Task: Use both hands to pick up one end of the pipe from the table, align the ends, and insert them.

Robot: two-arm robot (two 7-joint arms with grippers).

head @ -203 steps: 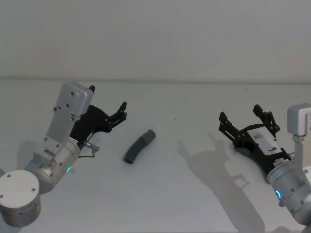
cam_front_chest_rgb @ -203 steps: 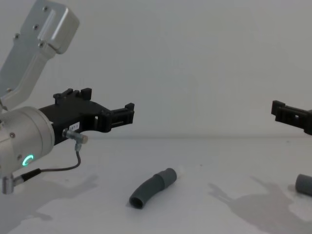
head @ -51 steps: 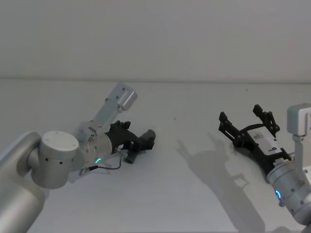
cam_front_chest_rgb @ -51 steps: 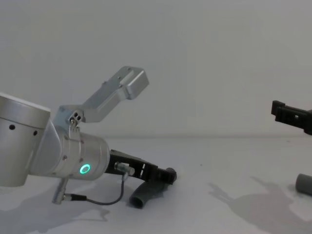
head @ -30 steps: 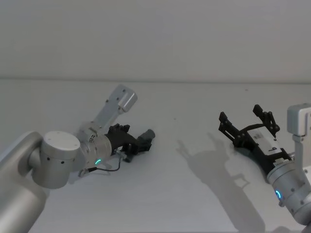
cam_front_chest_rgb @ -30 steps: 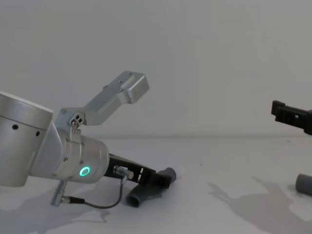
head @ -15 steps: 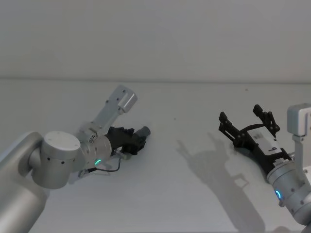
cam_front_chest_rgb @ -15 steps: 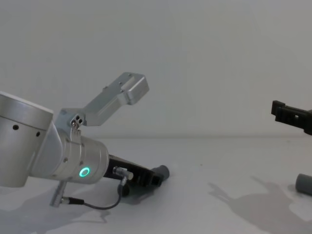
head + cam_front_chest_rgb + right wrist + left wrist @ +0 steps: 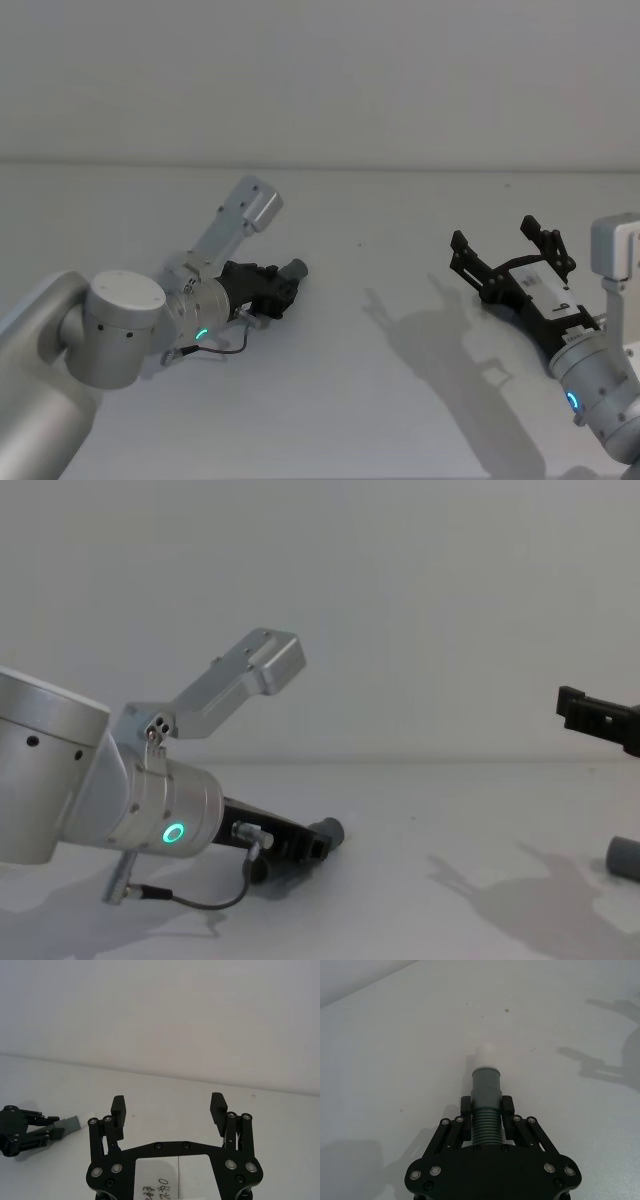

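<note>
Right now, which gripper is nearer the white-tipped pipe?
Left. The left gripper is shut on the pipe, at its ribbed part; the right gripper hangs open far off to its right, apart from it.

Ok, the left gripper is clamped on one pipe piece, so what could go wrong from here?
1. The left gripper holds its pipe piece by the ribbed, flexible section. The piece may bend or twist between the fingers when the white tip is pushed home.
2. The right gripper is open and empty, and the second pipe piece lies partly cut off at the chest view's right edge, so that grasp could be misjudged.
</note>
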